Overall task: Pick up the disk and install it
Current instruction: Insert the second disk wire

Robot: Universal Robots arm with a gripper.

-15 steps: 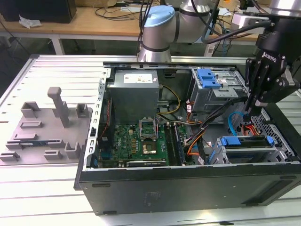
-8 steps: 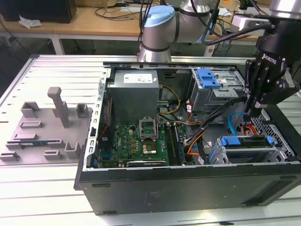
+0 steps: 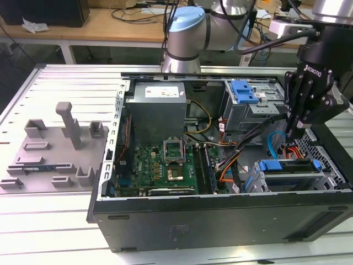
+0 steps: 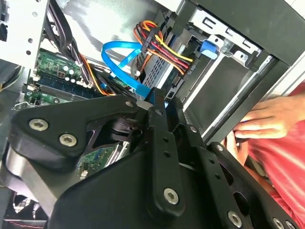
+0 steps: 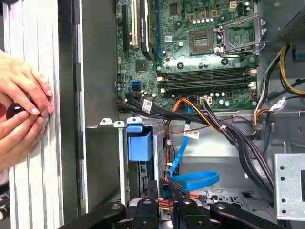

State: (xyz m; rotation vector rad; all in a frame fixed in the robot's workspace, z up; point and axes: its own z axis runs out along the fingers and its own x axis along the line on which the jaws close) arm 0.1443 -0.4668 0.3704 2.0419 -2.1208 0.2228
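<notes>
**Disk seated in the lower drive bay, gripper above it**

Over the open black computer case [image 3: 220,218], at the exterior view's right, hangs the black gripper [image 3: 290,132] of the grey-and-blue robot arm [image 3: 190,33]. Its fingertips point down among the cables just above the drive cage. The fingers [image 4: 159,124] lie close together in the second wrist view, slightly open with nothing visibly between them; a flat bright-blue data cable [image 4: 125,64] loops just beside their tips, and whether they touch it cannot be told.

Below the gripper, the flat silver hard drive in its bright blue plastic carrier frame [image 3: 289,165], the disk, sits in the lower bay of the case, level, with its blue frame showing along the upper edge. In the first wrist view the frame's blue tab [image 5: 140,143] sits in the bay next to the metal wall.

Further into the case lie the green motherboard [image 3: 160,165] and the grey boxy power supply [image 3: 157,113]. A grey plastic fixture tray [image 3: 55,149] rests on the table at the exterior view's left. A person's hands [image 5: 21,109] rest on the ribbed surface beside the case.
</notes>
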